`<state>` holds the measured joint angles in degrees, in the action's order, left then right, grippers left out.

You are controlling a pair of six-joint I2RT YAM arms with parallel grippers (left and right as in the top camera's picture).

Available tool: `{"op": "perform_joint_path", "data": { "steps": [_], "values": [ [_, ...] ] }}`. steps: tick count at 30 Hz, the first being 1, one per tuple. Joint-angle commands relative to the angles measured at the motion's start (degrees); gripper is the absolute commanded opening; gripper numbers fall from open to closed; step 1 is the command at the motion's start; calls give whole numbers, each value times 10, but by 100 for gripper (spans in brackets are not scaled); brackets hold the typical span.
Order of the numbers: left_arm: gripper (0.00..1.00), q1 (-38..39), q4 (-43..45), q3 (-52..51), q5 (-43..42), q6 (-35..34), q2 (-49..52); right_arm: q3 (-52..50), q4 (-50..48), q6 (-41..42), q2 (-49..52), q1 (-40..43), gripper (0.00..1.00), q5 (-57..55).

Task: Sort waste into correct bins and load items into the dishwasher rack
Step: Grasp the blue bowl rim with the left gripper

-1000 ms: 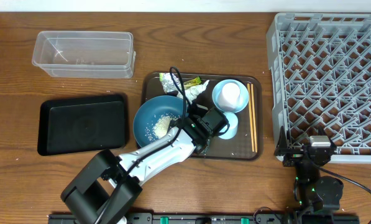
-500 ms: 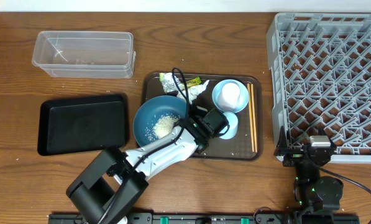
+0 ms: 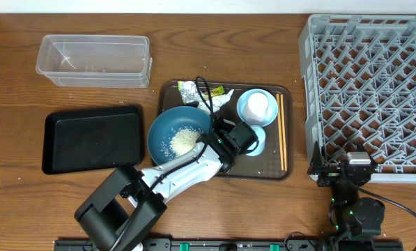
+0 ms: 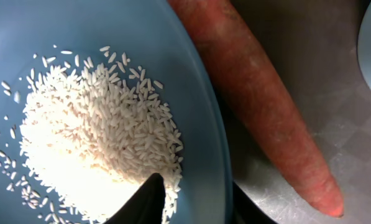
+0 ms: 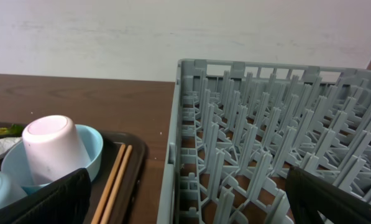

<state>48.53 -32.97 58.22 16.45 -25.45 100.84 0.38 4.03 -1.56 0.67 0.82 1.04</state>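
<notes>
The large dark-blue bowl with loose white rice sits on the left of the brown tray. My left gripper is closing on its right rim, one finger in the rice and the other outside. The orange carrot lies on the tray just past the rim. A small pale-blue bowl holds an upturned pale cup; chopsticks lie to its right. Foil, the wrapper and tissue are at the tray's back. My right gripper hangs open by the rack.
The black tray lies left of the brown tray, and the clear tub stands behind it. Another pale-blue piece sits just right of my left wrist. My right gripper is at the rack's front-left corner.
My left gripper is closing its fingers onto the dark-blue bowl's rim, and the bowl has shifted slightly left. The right arm has not moved.
</notes>
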Motion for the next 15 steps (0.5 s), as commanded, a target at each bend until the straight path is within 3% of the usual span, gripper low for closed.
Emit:
{"op": "perform_joint_path", "data": {
  "steps": [1,15],
  "values": [
    [26,-2,-3,9,12,1,2,-1,3,-7,-4,-5,99,-4],
    [6,-2,-5,18,12,2,-21,-1,3,-7,-4,-5,99,-4]
  ]
}}
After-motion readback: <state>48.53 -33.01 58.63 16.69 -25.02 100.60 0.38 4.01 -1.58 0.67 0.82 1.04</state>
